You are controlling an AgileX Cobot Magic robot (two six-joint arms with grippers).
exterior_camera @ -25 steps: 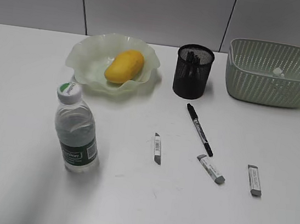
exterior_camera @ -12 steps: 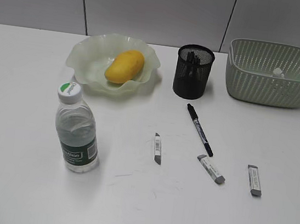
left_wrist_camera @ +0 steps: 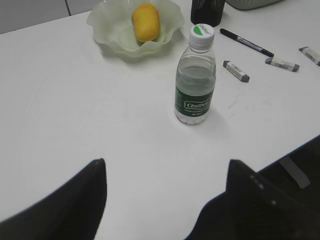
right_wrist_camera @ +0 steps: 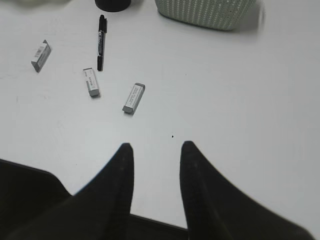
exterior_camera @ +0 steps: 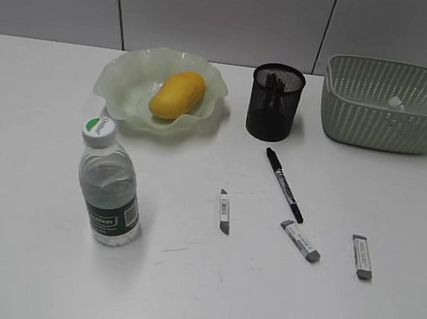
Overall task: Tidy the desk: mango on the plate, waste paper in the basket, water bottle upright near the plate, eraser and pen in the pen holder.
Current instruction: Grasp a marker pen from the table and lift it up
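- White surface [exterior_camera: 19, 260], seen at a slant from the exterior camera; landmark for all places below: black mesh pen holder [exterior_camera: 275, 102], upright toward the far edge.
- Left of the pen holder: ruffled pale-green plate [exterior_camera: 126, 77] with the yellow mango [exterior_camera: 177, 94] lying inside.
- Right of the pen holder: perforated green basket [exterior_camera: 376, 118]; a small white wad, likely the waste paper [exterior_camera: 396, 102], visible inside at the far wall.
- Nearer and well left of the pen holder: water bottle [exterior_camera: 109, 185], upright, cap on, in front of the plate and apart from it.
- Just in front of the pen holder: black pen [exterior_camera: 284, 184], lying flat, slanting toward the near right.
- Nearer still: three grey-and-white erasers, all flat — left eraser [exterior_camera: 225, 211], middle eraser [exterior_camera: 300, 241] by the pen's near tip, right eraser [exterior_camera: 362, 257].
- Left pincer [left_wrist_camera: 165, 200]: jaws wide apart, nothing between, above the near edge of the surface, bottle beyond it.
- Right pincer [right_wrist_camera: 156, 170]: jaws parted with a narrow gap, nothing between, above bare surface short of the erasers.
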